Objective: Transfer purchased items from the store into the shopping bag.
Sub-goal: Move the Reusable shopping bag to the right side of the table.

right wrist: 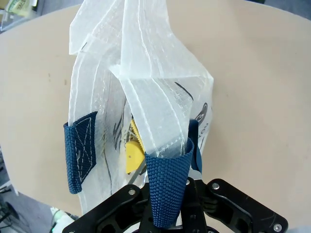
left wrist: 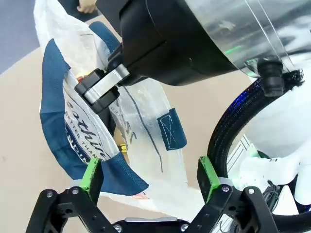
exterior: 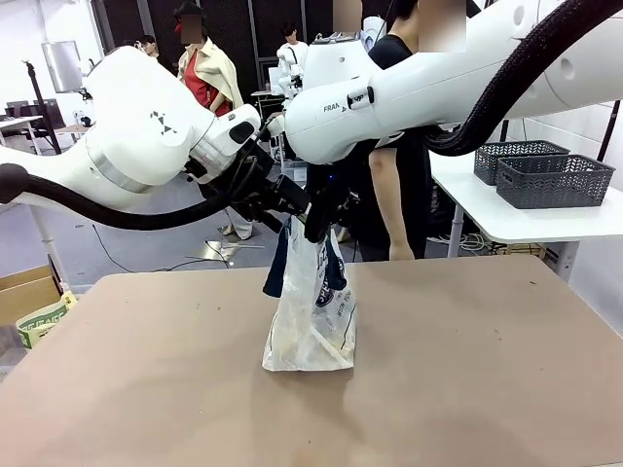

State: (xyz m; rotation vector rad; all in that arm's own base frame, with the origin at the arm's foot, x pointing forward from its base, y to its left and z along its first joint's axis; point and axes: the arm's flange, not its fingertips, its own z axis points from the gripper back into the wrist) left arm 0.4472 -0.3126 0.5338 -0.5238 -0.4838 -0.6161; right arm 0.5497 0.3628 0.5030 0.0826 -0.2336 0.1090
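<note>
- Front view: the shopping bag (exterior: 310, 321) is standing in the middle of the table (exterior: 487, 370), right below both grippers.
- I'm pinching its navy strap (right wrist: 167, 184) in the right gripper (right wrist: 169, 216).
- I'm holding the left gripper (left wrist: 149, 177) spread wide, with the bag just ahead of its fingers.

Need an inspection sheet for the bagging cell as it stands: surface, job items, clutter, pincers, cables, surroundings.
Surface: brown tabletop, carrying the bag alone.
Job's things: translucent shopping bag stands mid-table with its top held up; a yellow item shows inside. Two dark grey mesh baskets sit on the white side table, off the work surface.
Clutter: nothing seen.
Pincers: right pincer shut on the bag's navy handle; left pincer open near the bag's top, gripping nothing.
Cables: black corrugated hose runs along each arm.
Surroundings: person standing behind the table; cardboard box on the floor at left.
</note>
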